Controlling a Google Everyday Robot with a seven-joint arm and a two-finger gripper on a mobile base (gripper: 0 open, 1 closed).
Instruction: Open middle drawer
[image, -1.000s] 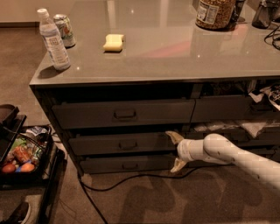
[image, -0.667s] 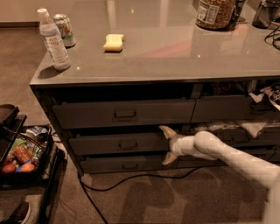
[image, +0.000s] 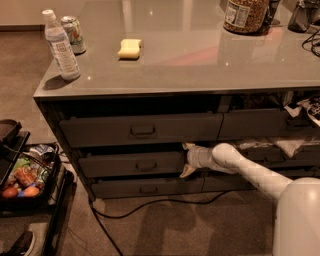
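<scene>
Under countertop, spread end effector flanks middle drawer's right end.

The tool, spread wide at the middle drawer's right end, hides that corner; the bench's far side is cropped.

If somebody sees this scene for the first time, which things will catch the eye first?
The white arm reaches in from the lower right, its open gripper at the right end of the middle drawer. On the grey countertop stand a water bottle and a can at the left corner, a yellow sponge beside them.
</scene>
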